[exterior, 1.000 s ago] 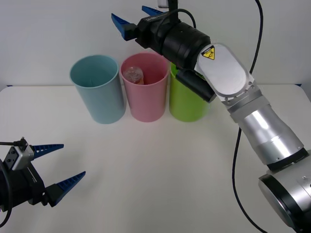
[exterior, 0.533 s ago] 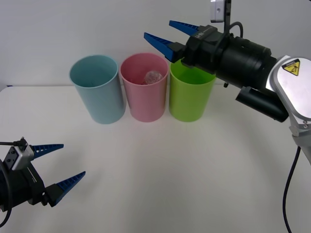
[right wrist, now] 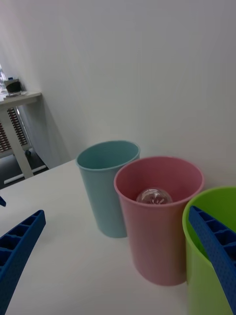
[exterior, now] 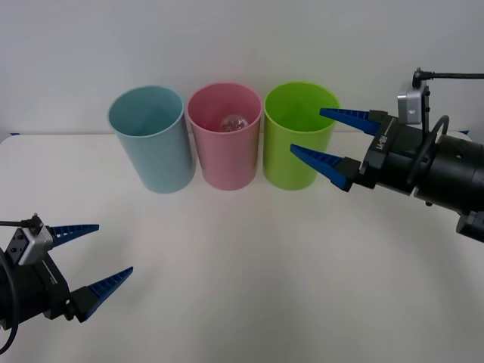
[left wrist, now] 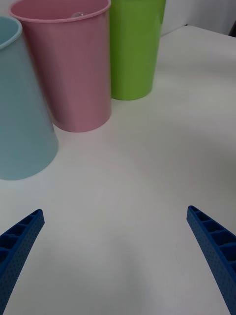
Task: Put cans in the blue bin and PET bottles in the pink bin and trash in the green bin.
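Three round bins stand in a row at the back of the white table: the blue bin, the pink bin and the green bin. Inside the pink bin lies the PET bottle, with just its clear rounded end showing inside the rim. My right gripper hangs open and empty just right of the green bin, fingers pointing at it. My left gripper hangs open and empty above the table's near left.
The white table spreads bare in front of the bins. A plain wall rises right behind them. The left wrist view has the pink bin and green bin ahead, and the blue bin nearest.
My right arm has swung from above the pink bin out to the right and down beside the green bin. The bottle has settled deeper into the pink bin. The left arm has not moved.
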Tool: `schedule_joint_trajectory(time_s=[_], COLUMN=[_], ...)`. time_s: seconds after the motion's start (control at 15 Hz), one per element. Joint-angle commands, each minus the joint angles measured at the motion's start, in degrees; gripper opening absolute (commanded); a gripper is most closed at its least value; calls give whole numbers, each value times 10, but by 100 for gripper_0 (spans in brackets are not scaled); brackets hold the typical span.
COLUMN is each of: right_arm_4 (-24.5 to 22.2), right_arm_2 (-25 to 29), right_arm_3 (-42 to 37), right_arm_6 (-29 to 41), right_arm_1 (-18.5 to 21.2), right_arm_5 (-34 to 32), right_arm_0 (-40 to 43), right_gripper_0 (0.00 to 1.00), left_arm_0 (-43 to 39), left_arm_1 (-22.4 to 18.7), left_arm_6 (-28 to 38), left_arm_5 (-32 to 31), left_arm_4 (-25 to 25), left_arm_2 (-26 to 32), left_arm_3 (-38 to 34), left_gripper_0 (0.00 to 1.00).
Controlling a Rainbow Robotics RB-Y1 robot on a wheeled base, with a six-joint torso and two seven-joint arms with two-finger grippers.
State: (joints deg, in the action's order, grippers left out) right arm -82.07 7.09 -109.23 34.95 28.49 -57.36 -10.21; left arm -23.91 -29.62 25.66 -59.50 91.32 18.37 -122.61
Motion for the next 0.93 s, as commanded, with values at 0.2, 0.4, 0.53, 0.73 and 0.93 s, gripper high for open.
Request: schedule_joint_trajectory(time_s=[0.2, 0.4, 0.53, 0.73, 0.93], right_arm_4=[13, 24, 34, 89, 133], right_arm_2=[100, 135, 144, 157, 170], right_arm_3=[1, 2, 8, 47, 80], right_arm_6=[-88, -134, -160, -212, -262], right_arm_1=[-5, -7, -7, -6, -7], right_arm_5=[-131, -177, -180, -180, -184], right_arm_0=[83, 120, 139, 146, 146], right_gripper_0=[100, 100, 100, 100, 100], left_arm_0=[0, 0, 0, 0, 0], left_arm_1=[0, 0, 0, 0, 0], left_arm_6=[0, 0, 0, 0, 0], left_arm_5=[0, 0, 0, 0, 0], left_arm_4=[0, 0, 0, 0, 0], left_arm_2=[0, 0, 0, 0, 0], left_arm_3=[0, 0, 0, 0, 0], left_gripper_0=[100, 100, 100, 100, 100])
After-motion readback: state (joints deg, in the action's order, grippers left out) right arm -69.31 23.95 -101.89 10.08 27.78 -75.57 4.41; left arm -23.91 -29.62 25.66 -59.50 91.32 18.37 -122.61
